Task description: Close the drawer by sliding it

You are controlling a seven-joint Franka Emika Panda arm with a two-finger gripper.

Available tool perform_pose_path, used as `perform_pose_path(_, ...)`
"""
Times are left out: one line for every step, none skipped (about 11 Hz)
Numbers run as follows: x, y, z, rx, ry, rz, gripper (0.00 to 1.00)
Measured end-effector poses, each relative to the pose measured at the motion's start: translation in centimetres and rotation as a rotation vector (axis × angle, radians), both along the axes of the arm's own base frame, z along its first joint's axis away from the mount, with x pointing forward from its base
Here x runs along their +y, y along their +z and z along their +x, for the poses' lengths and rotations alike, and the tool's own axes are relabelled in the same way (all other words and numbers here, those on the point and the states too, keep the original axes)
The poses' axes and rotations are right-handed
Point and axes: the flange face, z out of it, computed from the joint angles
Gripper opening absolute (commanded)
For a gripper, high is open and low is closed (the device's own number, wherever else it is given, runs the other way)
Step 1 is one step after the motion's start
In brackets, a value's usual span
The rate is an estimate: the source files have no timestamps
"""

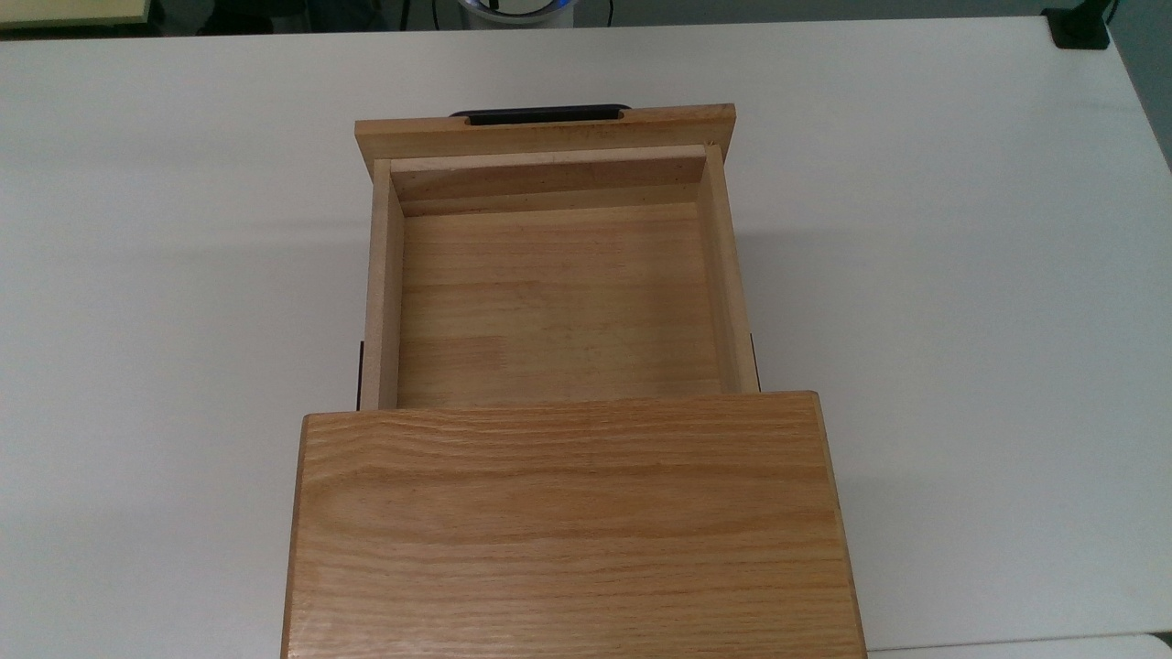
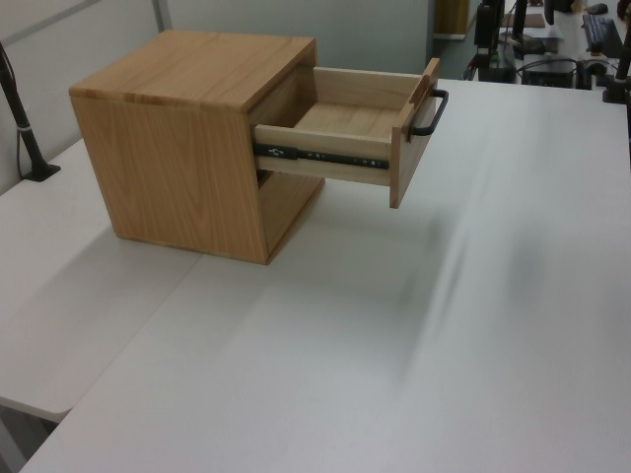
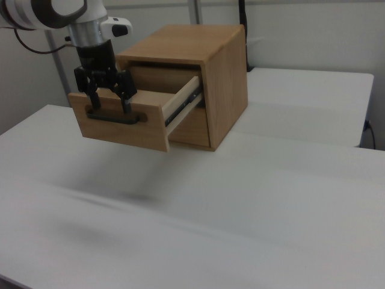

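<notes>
The shallow light-wood drawer (image 1: 558, 302) with a wide front board sticks far out of the big oak-grain box cabinet (image 1: 572, 526), which sits on the flat white table (image 1: 961, 275). Nothing is inside the drawer. Its thin black bar handle (image 3: 114, 117) is on the front board, facing away from the cabinet.

In the right view the robot's black 2-finger gripper (image 3: 109, 103) hangs higher up and out in front of the handle. Its fingers (image 3: 127, 99) look spread apart, 1 on each side, w/ tips clear of the bar, not clenched on it.

The drawer is stiff wood, prob. light since it is bare. It rides on metal side rails (image 2: 320, 157), so it should slide easy w/ a soft push. Best spot: middle of the front board or the handle, pushing straight toward the cabinet. A push off to 1 side could make it jam or shove the whole cabinet.
</notes>
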Motion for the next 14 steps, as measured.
perform_pose_path(0.0,0.0,0.0,0.000,0.000,0.000,1.00)
perform_pose_path(-0.1,0.1,-0.1,0.006,-0.011,0.000,1.00)
perform_pose_path(-0.2,0.1,-0.3,0.016,-0.033,0.000,1.00)
perform_pose_path(-0.1,0.2,-0.3,0.017,-0.046,0.000,1.00)
perform_pose_path(-0.1,0.3,-0.3,0.016,-0.051,0.000,0.98)
perform_pose_path(-0.1,0.2,-0.3,0.017,-0.052,0.000,0.78)
perform_pose_path(0.0,0.2,-0.3,0.019,-0.051,0.000,0.47)
perform_pose_path(0.1,0.1,-0.2,0.021,-0.048,-0.001,0.31)
perform_pose_path(0.3,0.0,-0.2,0.023,-0.044,-0.001,0.14)
perform_pose_path(0.5,-0.2,-0.1,0.027,-0.028,-0.002,0.05)
perform_pose_path(0.9,-0.6,0.0,0.036,-0.003,-0.002,0.04)
perform_pose_path(1.4,-1.0,0.1,0.044,0.013,-0.003,0.02)
perform_pose_path(2.5,-1.9,0.5,0.061,0.038,-0.005,0.01)
perform_pose_path(4.0,-3.0,1.0,0.081,0.065,-0.009,0.00)
